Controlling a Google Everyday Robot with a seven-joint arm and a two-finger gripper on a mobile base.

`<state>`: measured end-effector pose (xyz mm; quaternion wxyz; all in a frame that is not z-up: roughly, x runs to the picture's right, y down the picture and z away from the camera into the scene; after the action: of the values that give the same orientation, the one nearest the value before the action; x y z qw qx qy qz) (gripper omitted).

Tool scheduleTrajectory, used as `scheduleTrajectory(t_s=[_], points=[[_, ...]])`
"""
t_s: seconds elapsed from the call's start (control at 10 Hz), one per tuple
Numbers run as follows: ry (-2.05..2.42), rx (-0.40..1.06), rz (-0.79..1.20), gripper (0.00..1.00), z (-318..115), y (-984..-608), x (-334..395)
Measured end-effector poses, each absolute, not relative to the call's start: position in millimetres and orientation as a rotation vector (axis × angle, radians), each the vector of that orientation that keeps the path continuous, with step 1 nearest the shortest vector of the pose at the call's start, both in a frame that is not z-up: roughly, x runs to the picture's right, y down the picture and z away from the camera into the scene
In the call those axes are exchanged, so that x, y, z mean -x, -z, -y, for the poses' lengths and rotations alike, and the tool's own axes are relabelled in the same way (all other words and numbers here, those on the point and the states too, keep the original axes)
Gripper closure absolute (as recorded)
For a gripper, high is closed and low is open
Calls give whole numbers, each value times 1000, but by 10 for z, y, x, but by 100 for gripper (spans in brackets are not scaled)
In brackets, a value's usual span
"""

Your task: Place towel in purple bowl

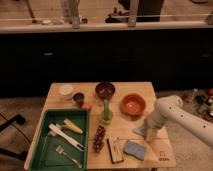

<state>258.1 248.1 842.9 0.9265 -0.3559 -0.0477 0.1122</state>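
Wooden surface (122, 127) carries everything. Green tray (47, 120) sits front-left. Orange bowl (133, 105) is right of centre, purple bowl (105, 90) behind and left of it. Towel (140, 131) lies front-right on the surface, well apart from the purple bowl. Gripper (150, 131) is down at the towel's right edge; can't tell if it has hold.

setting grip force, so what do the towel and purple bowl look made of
The towel looks like soft matte cloth, going by its limp pointed folds. The purple bowl is probably plastic or glazed ceramic: smooth rigid rim. The gripper hangs low beside the towel.
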Motion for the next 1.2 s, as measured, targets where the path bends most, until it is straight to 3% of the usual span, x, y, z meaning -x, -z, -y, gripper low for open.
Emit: scheduleTrajectory(t_s=[0.3, 0.4, 1.2], points=[[-234, 725, 97, 94, -2406, -8380, -2609], [-230, 734, 97, 98, -2446, -8356, -2602], [-227, 745, 100, 100, -2442, -8367, -2625]])
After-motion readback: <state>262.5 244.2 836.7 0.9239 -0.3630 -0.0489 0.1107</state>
